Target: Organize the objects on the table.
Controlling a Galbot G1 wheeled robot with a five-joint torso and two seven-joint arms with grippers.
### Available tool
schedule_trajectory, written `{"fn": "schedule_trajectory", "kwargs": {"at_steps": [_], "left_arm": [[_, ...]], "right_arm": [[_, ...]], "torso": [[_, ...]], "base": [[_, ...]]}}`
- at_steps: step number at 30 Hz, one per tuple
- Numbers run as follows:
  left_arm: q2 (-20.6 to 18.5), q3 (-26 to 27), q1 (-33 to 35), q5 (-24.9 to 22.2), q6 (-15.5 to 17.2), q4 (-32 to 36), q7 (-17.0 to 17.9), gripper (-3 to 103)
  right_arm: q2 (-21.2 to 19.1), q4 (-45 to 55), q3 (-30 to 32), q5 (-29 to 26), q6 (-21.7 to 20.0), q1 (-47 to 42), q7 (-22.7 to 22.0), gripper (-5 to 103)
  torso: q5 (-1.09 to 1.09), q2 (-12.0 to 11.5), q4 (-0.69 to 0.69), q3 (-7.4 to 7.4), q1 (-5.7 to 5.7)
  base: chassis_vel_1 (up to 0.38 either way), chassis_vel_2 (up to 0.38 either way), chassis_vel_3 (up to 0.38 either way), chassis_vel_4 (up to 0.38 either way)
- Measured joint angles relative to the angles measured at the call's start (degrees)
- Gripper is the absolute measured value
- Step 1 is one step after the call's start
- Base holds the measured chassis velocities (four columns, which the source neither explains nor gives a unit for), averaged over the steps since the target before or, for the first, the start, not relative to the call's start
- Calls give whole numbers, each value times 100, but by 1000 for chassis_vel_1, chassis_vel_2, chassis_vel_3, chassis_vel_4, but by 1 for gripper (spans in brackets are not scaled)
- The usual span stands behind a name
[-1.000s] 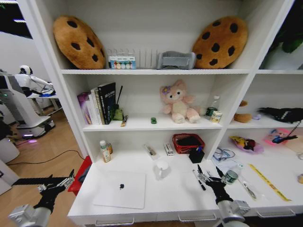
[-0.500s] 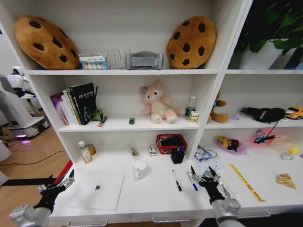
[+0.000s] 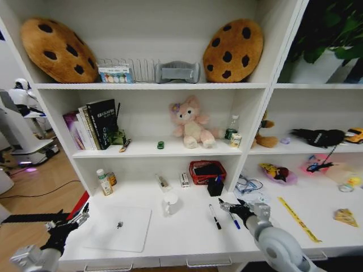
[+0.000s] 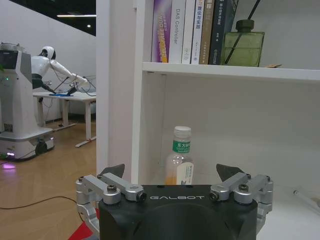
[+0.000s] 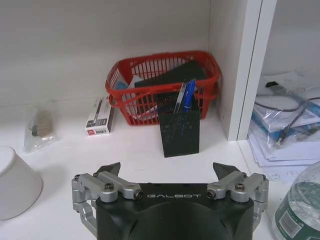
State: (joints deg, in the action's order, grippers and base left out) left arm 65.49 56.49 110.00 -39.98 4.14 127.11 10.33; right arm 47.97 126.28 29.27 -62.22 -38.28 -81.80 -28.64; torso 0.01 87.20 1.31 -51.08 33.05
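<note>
Hovering wide open beyond the table's (image 3: pixel 170 249) left edge, left gripper (image 3: pixel 67 221); lying closed at left, laptop (image 3: pixel 118 228); resting mid-table, two pens (image 3: pixel 215 217); spread wide just beside them, right gripper (image 3: pixel 231 206).

Head view looks down over the table (image 3: pixel 187 238) and shelves — wrist views sit low, close, facing the shelving

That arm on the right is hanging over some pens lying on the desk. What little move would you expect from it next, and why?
Probably a short move left and down to the black marker. The right gripper hovers open near it, and the blue pen lies loose beside it on the table. A black pen holder already holding pens stands near the red basket, a likely home. The left gripper waits open off the table's left edge.
</note>
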Motion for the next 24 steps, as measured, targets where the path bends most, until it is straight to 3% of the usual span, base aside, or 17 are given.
{"fn": "schedule_trajectory", "kwargs": {"at_steps": [7,16,24], "left_arm": [[0,0,0,0,0,0,0,100],[0,0,0,0,0,0,-1,100],[0,0,0,0,0,0,-1,100]], "right_arm": [[-23,-571,-335,-525,-428,551,-35,100],[27,-1459,-1327,-564,-446,1647,-61,100],[-47,-1638,-1739,-831,-419,1910,-174,100]], "torso": [[0,0,1,0,0],[-1,0,-1,0,0],[-1,0,0,0,0]], "base": [[0,0,0,0],[0,0,0,0],[0,0,0,0]]}}
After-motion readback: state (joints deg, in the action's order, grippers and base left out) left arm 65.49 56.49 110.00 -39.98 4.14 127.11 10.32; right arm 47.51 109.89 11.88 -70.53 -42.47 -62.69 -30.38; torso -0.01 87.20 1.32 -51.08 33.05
